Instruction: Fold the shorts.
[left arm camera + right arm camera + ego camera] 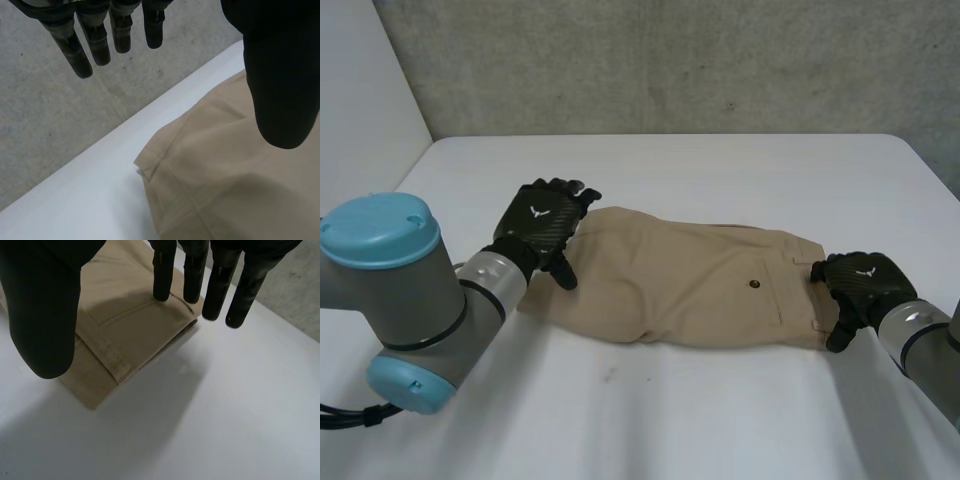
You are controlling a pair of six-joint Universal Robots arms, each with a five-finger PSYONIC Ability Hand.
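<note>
- I am seeing the tan shorts (690,285) lying flat across the middle of the white table (720,420).
- My left hand (542,225) is hovering at the hem end, fingers (80,55) straight and spread past the corner, thumb over the cloth.
- My right hand (865,280) is sitting at the waistband end, fingers (165,275) straight, pinching nothing.

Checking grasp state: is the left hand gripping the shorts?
No, the left hand has straight fingers, none curled round the shorts.
</note>
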